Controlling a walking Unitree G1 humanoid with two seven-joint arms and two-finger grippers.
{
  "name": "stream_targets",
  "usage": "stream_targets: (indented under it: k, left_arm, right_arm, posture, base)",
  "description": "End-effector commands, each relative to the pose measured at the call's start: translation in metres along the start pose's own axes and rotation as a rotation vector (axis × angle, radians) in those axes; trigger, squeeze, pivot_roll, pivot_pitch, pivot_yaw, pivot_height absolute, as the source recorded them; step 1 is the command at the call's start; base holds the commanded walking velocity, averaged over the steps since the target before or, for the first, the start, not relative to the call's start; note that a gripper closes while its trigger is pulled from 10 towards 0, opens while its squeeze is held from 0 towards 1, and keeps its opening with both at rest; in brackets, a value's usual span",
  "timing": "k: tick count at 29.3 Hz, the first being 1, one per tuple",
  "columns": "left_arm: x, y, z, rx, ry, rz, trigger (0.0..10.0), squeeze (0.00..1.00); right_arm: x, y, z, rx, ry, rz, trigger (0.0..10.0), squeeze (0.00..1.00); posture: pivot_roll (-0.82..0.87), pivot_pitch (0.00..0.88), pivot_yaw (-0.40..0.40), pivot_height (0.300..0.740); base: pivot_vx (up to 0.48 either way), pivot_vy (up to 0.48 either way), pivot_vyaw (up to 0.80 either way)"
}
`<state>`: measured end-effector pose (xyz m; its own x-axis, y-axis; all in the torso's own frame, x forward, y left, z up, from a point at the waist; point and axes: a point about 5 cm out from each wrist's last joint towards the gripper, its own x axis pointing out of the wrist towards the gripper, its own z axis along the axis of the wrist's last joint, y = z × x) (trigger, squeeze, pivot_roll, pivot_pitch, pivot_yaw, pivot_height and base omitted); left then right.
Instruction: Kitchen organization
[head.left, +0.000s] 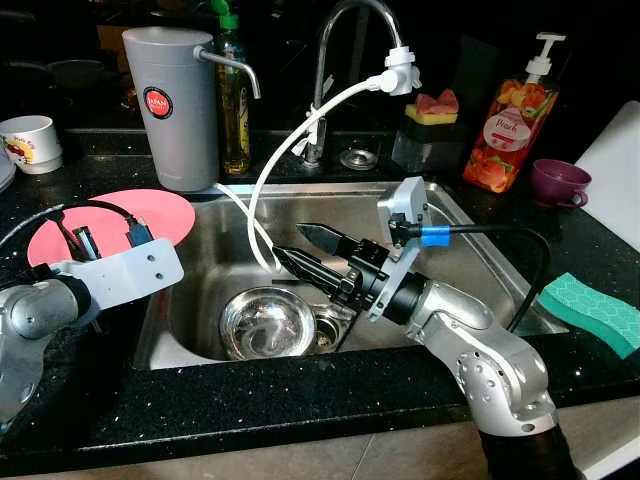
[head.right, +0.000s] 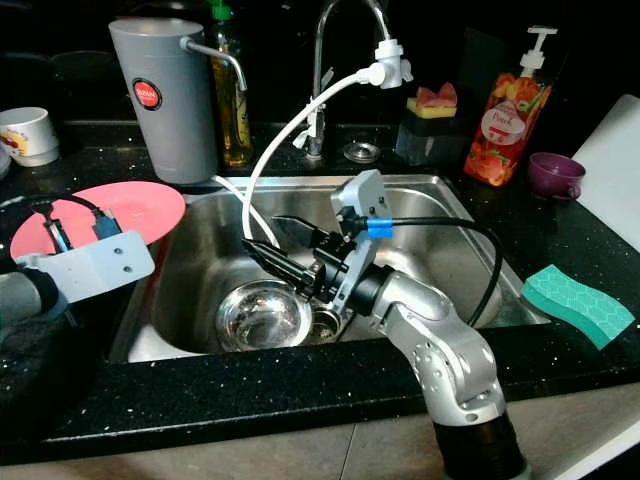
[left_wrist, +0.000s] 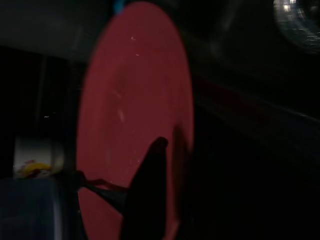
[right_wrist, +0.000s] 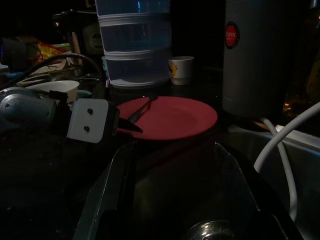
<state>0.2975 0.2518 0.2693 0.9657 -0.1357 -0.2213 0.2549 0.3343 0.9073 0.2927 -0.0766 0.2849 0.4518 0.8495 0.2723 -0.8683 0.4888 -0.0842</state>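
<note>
Countertop plate (head.left: 120, 220) under left hand (right_wrist: 131, 119)

A white hose (head.left: 290, 150) and steel bowl (head.left: 267, 322) crowd the sink (head.left: 470, 250) around the right hand (head.left: 305, 248).

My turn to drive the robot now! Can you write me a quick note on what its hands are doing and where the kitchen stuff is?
Left gripper: over the pink plate on the counter left of the sink; fingers slightly apart, holding nothing.
Right gripper: open, empty, above the sink basin.
Steel bowl: in the sink, by the drain.
Green sponge: on the counter to the right.
Done: nothing picked up.
Left: plate and bowl probably need moving.
</note>
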Motion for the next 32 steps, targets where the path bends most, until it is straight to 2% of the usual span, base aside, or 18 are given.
stream_targets:
  k: [1, 5, 6, 7, 8, 12, 13, 18, 24, 25, 26, 27, 30, 31, 32]
  left_arm:
    - [0.005, -0.021, -0.005, -0.040, 0.017, -0.101, 10.0, 1.00]
    - [0.004, -0.016, -0.003, -0.091, 0.011, -0.076, 10.0, 1.00]
    - [0.003, -0.015, -0.002, -0.121, 0.003, -0.075, 10.0, 0.77]
    - [0.003, -0.014, 0.001, -0.162, -0.016, -0.079, 10.0, 0.00]
    - [0.003, -0.014, 0.001, -0.162, -0.016, -0.079, 10.0, 0.00]
    - [0.000, -0.006, 0.027, -0.437, -0.194, -0.115, 10.0, 0.00]
    - [0.000, -0.006, 0.027, -0.437, -0.194, -0.115, 10.0, 0.00]
    - [0.003, 0.009, 0.035, -0.595, -0.252, -0.071, 10.0, 0.00]
    - [0.011, 0.023, 0.023, -0.649, -0.187, 0.038, 10.0, 0.00]
    - [0.013, 0.027, 0.019, -0.690, -0.165, 0.079, 10.0, 0.00]
    - [0.013, 0.027, 0.019, -0.690, -0.165, 0.079, 10.0, 0.00]
    - [0.018, 0.036, 0.010, -0.772, -0.114, 0.169, 10.0, 0.00]
    - [0.020, 0.040, 0.007, -0.815, -0.089, 0.206, 10.0, 0.00]
    - [0.026, 0.047, -0.003, -0.903, -0.024, 0.294, 10.0, 0.00]
    - [0.029, 0.051, -0.006, -0.940, -0.001, 0.331, 10.0, 0.00]
  right_arm:
    - [-0.002, 0.001, 0.003, -0.018, -0.013, 0.001, 10.0, 0.00]
    - [-0.001, 0.002, 0.004, -0.016, -0.017, 0.003, 10.0, 0.00]
    - [0.000, 0.001, 0.004, -0.017, -0.017, 0.004, 10.0, 0.00]
    - [0.000, 0.001, 0.004, -0.017, -0.018, 0.003, 10.0, 0.00]
    - [0.000, 0.001, 0.004, -0.017, -0.018, 0.003, 10.0, 0.00]
    - [0.000, 0.001, 0.003, -0.017, -0.016, -0.001, 10.0, 0.00]
    - [0.000, 0.001, 0.003, -0.017, -0.016, -0.001, 10.0, 0.00]
    - [0.000, 0.001, 0.003, -0.018, -0.018, -0.002, 10.0, 0.00]
    - [0.000, 0.002, 0.004, -0.020, -0.021, -0.003, 10.0, 0.00]
    - [0.000, 0.002, 0.004, -0.020, -0.023, -0.003, 10.0, 0.00]
    - [0.000, 0.002, 0.004, -0.020, -0.023, -0.003, 10.0, 0.00]
    - [0.000, 0.002, 0.005, -0.022, -0.025, -0.004, 10.0, 0.00]
    - [0.000, 0.002, 0.005, -0.023, -0.025, -0.004, 10.0, 0.00]
    - [0.000, 0.001, 0.004, -0.024, -0.025, -0.005, 10.0, 0.00]
    - [0.000, 0.001, 0.004, -0.025, -0.025, -0.005, 10.0, 0.00]
  posture:
    - [0.10, 0.161, -0.078, 0.740]
    - [0.10, 0.162, -0.080, 0.740]
    - [0.10, 0.162, -0.080, 0.740]
    - [0.10, 0.162, -0.081, 0.740]
    - [0.10, 0.162, -0.081, 0.740]
    - [0.10, 0.162, -0.081, 0.740]
    - [0.10, 0.162, -0.081, 0.740]
    - [0.10, 0.160, -0.078, 0.740]
    - [0.10, 0.156, -0.078, 0.740]
    - [0.10, 0.156, -0.078, 0.740]
    - [0.10, 0.156, -0.078, 0.740]
    - [0.10, 0.156, -0.078, 0.740]
    - [0.10, 0.156, -0.078, 0.740]
    - [0.09, 0.146, -0.077, 0.740]
    - [0.09, 0.146, -0.077, 0.740]
  base:
    - [0.000, 0.000, 0.00]
    - [0.000, 0.000, 0.00]
    - [0.000, 0.000, 0.00]
    - [0.000, 0.000, 0.00]
    - [0.000, 0.000, 0.00]
    - [0.000, 0.000, 0.00]
    - [0.000, 0.000, 0.00]
    - [0.000, 0.000, 0.00]
    - [0.000, 0.000, 0.00]
    - [0.000, 0.000, 0.00]
    - [0.000, 0.000, 0.00]
    - [0.000, 0.000, 0.00]
    - [0.000, 0.000, 0.00]
    - [0.000, 0.000, 0.00]
    - [0.000, 0.000, 0.00]
